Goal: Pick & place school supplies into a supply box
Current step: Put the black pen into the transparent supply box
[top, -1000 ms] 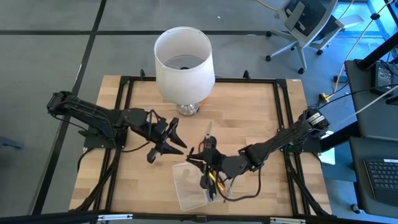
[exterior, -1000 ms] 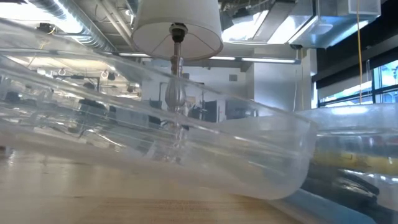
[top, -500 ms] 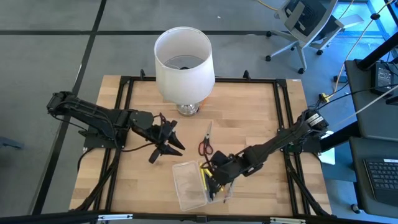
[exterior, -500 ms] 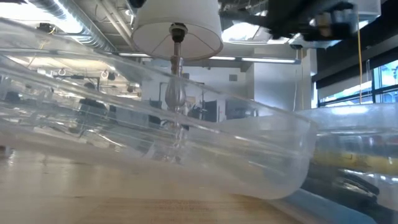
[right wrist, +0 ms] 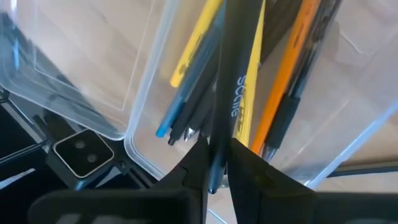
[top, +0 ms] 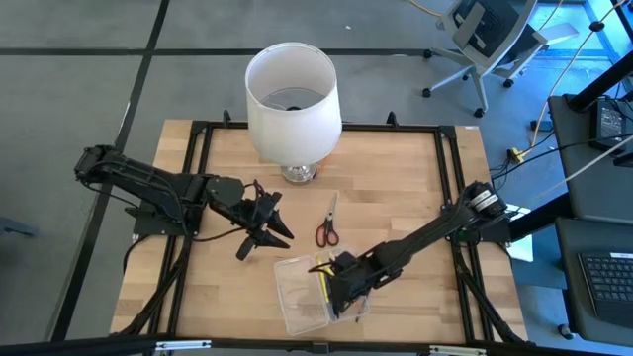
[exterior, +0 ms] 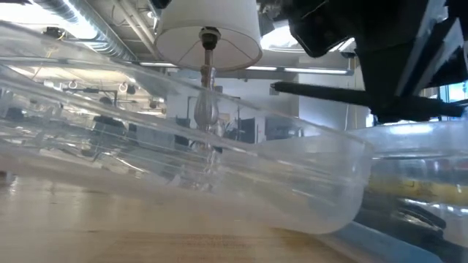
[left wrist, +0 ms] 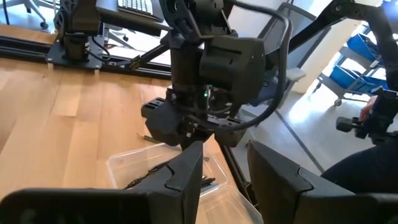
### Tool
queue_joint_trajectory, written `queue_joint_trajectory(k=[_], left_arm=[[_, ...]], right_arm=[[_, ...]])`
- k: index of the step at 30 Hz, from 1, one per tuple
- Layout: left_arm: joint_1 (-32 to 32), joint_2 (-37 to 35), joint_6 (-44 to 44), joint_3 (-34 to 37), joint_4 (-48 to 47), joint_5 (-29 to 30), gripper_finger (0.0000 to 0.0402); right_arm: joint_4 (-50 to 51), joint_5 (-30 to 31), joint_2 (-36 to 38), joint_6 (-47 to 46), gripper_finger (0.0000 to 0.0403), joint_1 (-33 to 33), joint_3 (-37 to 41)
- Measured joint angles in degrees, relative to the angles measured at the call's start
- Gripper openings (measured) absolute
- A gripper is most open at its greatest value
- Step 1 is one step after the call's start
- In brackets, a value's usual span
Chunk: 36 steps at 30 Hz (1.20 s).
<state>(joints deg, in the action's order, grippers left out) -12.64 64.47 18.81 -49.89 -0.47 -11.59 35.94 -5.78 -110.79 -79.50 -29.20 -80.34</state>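
**Gripping a dark pen over the clear supply box**

Clenching on a slim dark pen (right wrist: pixel 219 93), the right hand (top: pixel 341 280) is hanging directly over the supply box (top: pixel 297 293), a shallow rectangular tray of glossy see-through plastic with rounded corners, sitting on the pale wood-grain worktop (top: pixel 396 188). The right wrist view is showing what the overhead camera cannot: the pen's smooth barrel carrying pale lettering and running straight out from between the two fingers, roughly along the box's long axis. Beneath it, yellow (right wrist: pixel 193 43), orange (right wrist: pixel 292 68) and blue-tipped (right wrist: pixel 180 115) pens are lying nearly parallel inside the box.

Only the high view is showing the red-handled scissors (top: pixel 326 223), lying flat on the wood just beyond the right hand, blades pointing toward the white cylindrical lampshade (top: pixel 292 99).

The low view is giving mostly the box's curved transparent wall (exterior: pixel 219 183) up close, with the dark arm looming above it.

The left hand (top: pixel 265 222) is waiting off to the side of the box, its matte black fingers (left wrist: pixel 186 168) standing apart and holding nothing.
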Motion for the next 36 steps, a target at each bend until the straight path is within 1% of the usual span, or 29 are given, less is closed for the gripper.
queue_joint_trajectory(k=[4,13,23,36], left_arm=[[0.00,0.00,0.00,0.00,0.06,0.06,0.0121],[0.00,0.02,0.09,0.00,0.06,0.06,0.0119],[0.00,0.02,0.00,0.00,-1.59,0.10,0.0121],[0.00,0.04,-0.04,0.00,-2.82,0.17,0.0118]], right_arm=[[0.79,-0.44,-0.28,-1.69,0.0048,0.03,0.00],[1.71,-0.42,-0.30,-1.52,0.0049,0.05,0.00],[1.66,-0.38,-0.30,-1.30,0.0072,0.05,0.00],[2.25,0.41,-0.30,-1.37,0.0075,0.05,0.00]])
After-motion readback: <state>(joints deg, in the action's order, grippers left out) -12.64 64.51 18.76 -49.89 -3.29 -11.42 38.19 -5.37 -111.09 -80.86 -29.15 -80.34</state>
